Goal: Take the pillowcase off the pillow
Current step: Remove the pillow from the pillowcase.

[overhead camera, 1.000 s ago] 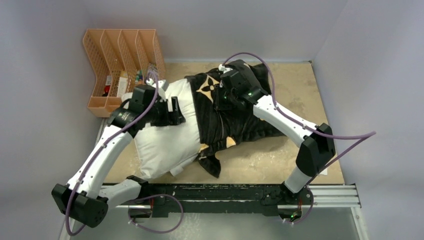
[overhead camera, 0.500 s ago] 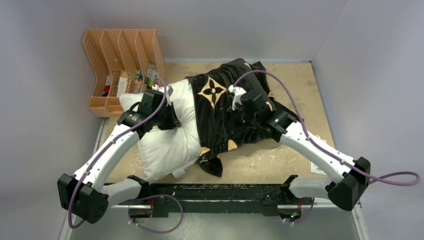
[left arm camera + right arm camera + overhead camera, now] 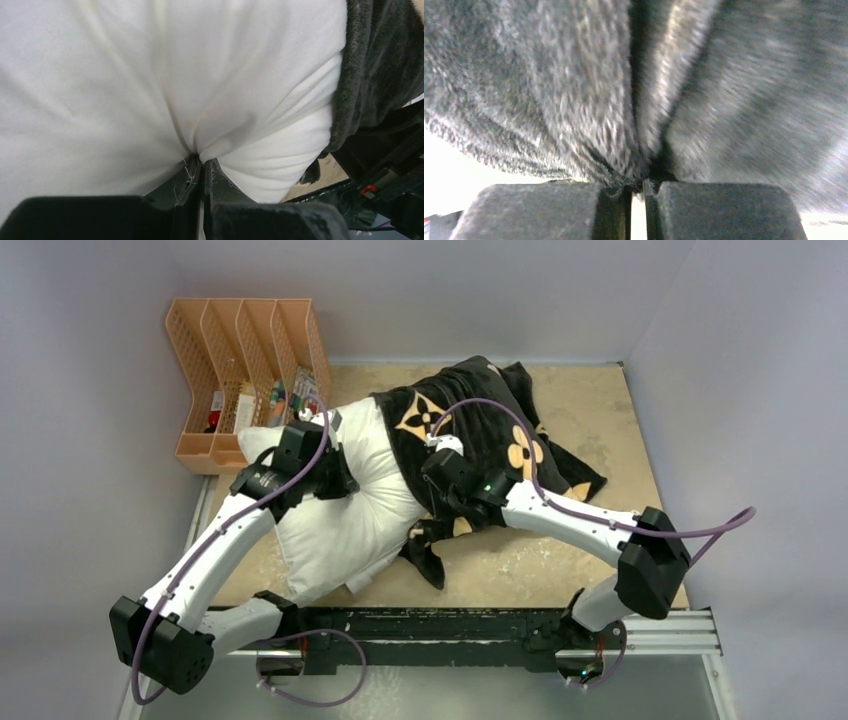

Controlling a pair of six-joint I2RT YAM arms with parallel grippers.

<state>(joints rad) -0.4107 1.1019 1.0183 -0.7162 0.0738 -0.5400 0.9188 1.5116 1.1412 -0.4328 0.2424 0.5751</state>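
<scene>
The white pillow (image 3: 345, 515) lies on the table's left half, its right part still inside the black plush pillowcase (image 3: 490, 435) with tan flower motifs. My left gripper (image 3: 348, 480) presses into the bare pillow near the middle of its bare part. The left wrist view shows it (image 3: 202, 164) shut on a pinch of the white pillow (image 3: 150, 75) fabric, with the pillowcase (image 3: 380, 70) edge at the right. My right gripper (image 3: 432, 502) sits at the pillowcase's open edge. In the right wrist view it (image 3: 642, 184) is shut on a fold of the pillowcase (image 3: 574, 90) plush.
An orange file organizer (image 3: 240, 360) with small items stands at the back left, close to the pillow's corner. A black rail (image 3: 450, 625) runs along the near edge. Grey walls close in the tan table (image 3: 600, 410) on three sides.
The left gripper came down and shut on the pillow. The right arm swung from the pillowcase's middle to its open edge beside the pillow and shut on the plush.
</scene>
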